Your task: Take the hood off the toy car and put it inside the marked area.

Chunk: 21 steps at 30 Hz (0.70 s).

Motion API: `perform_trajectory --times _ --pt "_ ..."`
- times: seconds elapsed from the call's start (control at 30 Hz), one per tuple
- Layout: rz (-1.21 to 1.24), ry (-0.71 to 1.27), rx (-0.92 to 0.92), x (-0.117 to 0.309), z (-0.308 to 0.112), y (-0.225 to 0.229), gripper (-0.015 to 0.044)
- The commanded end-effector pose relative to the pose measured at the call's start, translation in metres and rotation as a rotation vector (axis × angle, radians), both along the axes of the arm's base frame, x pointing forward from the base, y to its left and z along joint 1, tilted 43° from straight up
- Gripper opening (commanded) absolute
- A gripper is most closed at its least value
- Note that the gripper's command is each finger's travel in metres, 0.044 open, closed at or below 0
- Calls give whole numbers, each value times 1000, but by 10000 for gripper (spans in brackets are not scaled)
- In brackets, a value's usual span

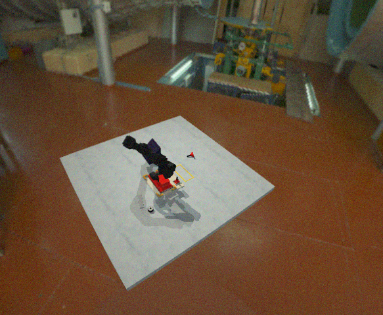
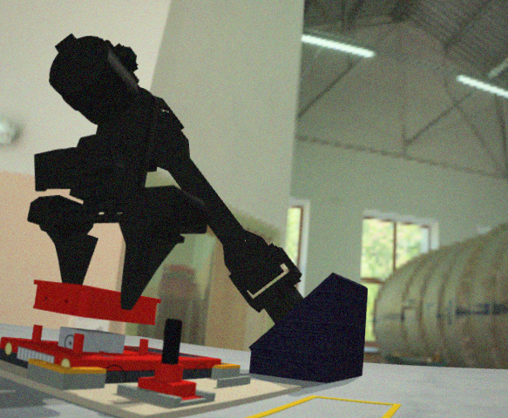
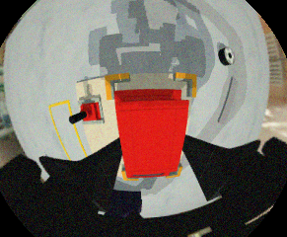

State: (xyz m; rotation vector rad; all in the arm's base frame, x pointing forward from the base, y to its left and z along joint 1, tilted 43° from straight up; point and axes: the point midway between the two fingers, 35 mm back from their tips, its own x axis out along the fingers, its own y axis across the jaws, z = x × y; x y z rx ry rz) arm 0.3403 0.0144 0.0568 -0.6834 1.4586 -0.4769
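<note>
The red hood is raised above the toy car, roughly level, with a gap below it. My gripper is shut on the hood, one finger at each long side. The red toy car sits on a beige board between grey and yellow corner blocks. Its grey engine block and short red posts show uncovered below the hood. The marked area, a yellow outline, lies beside the board; nothing shows inside it.
A red holder with an upright black handle stands on the board between the car and the marked area. A small wheel and a small red and black piece lie on the table. The dark blue arm base stands behind the board.
</note>
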Motion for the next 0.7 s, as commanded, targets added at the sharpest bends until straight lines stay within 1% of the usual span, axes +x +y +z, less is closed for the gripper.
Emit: perform_trajectory --times 0.0,0.27,0.33,0.67 --pt "-1 -4 5 0 9 9 0" --pt "-2 -3 5 -3 32 30 0" --pt "5 -4 5 -1 21 27 0" --pt "8 -2 27 -10 -23 86 0"
